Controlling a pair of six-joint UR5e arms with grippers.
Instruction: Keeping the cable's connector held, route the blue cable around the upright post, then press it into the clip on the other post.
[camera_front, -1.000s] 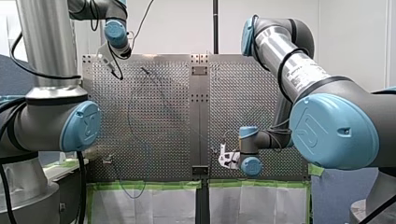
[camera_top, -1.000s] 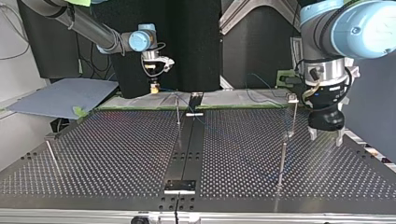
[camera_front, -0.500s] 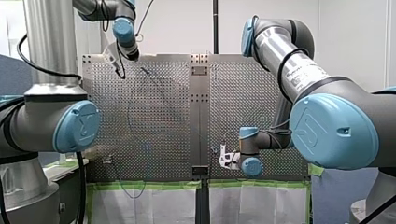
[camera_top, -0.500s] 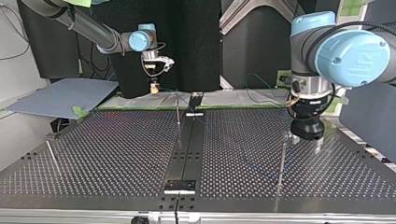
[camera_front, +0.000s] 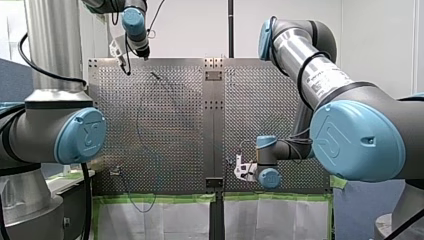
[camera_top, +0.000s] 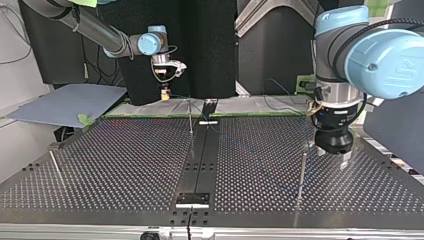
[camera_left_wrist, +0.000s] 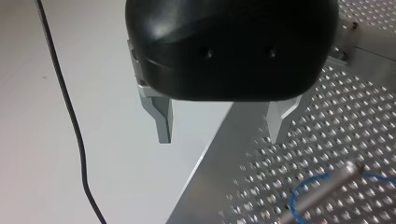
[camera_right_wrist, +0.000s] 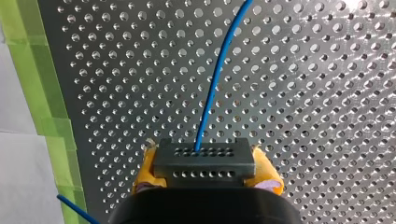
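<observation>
Right gripper (camera_top: 164, 93): low over the perforated table (camera_front: 260, 100), near its edge at the front view's bottom. Clamped on the connector (camera_right_wrist: 204, 162), with yellow pads (camera_right_wrist: 145, 169) pressing on both ends.
Connector: dark block with rows of small holes, gripped crosswise between the pads.
Blue cable (camera_right_wrist: 212, 88): leaves the connector's face and runs ahead over the table's holes. A second stretch shows beside the gripper, near the green tape (camera_right_wrist: 28, 56).
Clip post (camera_front: 116, 171): small, at the front view's lower left, well apart from both grippers. Clip too small to make out.
Upright post (camera_left_wrist: 327, 184): thin metal rod near the table's far edge. Cable curves in a loop against it; cannot tell whether wrapped around.
Left gripper (camera_left_wrist: 220, 140): black body, metal fingers (camera_left_wrist: 162, 123) spread wide with nothing between them. Hovers over the table's far edge, near the upright post.
</observation>
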